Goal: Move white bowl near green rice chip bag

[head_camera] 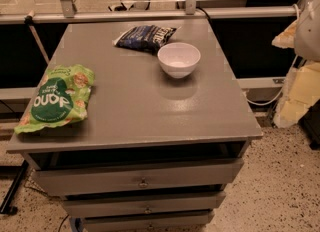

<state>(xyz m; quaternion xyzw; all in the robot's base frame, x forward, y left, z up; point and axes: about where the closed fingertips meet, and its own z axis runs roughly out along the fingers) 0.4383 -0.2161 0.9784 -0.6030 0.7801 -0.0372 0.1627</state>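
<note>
White bowl (178, 59), upright at upper centre of the cabinet top (150, 111); green rice chip bag (56, 98) well apart, lower left. Gripper (310, 26), upper right edge, state indiscernible; bowl lies left of it.

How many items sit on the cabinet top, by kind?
Snack bags: 2 (green rice chip bag, dark blue bag)
Bowls: 1 (white bowl)
Total: 3
Gripper: at the right edge of view, off the cabinet top.
</note>
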